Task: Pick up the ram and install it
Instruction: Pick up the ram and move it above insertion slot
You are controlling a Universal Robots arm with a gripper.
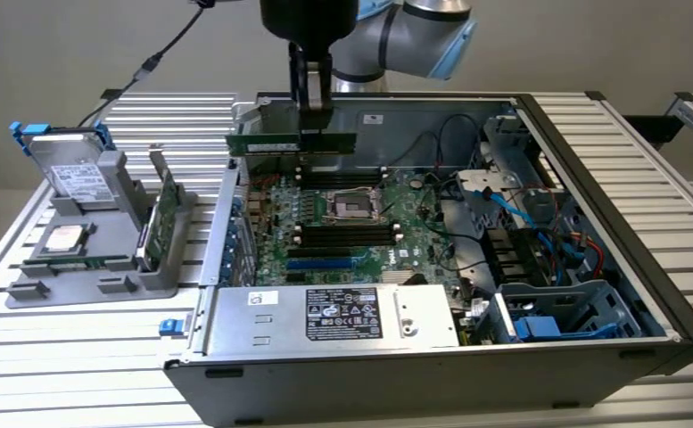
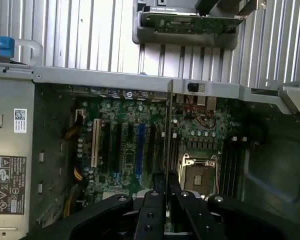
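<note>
My jaws: I am clamping them on the ram point(image 1: 277, 143) by its top edge, leaving the contact edge pointing down.
Ram: I am holding it level above the motherboard point(image 1: 277, 234), parallel to its slots.

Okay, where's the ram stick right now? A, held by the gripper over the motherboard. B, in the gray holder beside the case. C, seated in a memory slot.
A: the gripper is shut on the ram, which hangs level above the motherboard, not seated.

Motherboard point(image 1: 412, 245) open above; cables point(image 1: 489, 192), power supply point(image 1: 334, 316) flank it.
</note>
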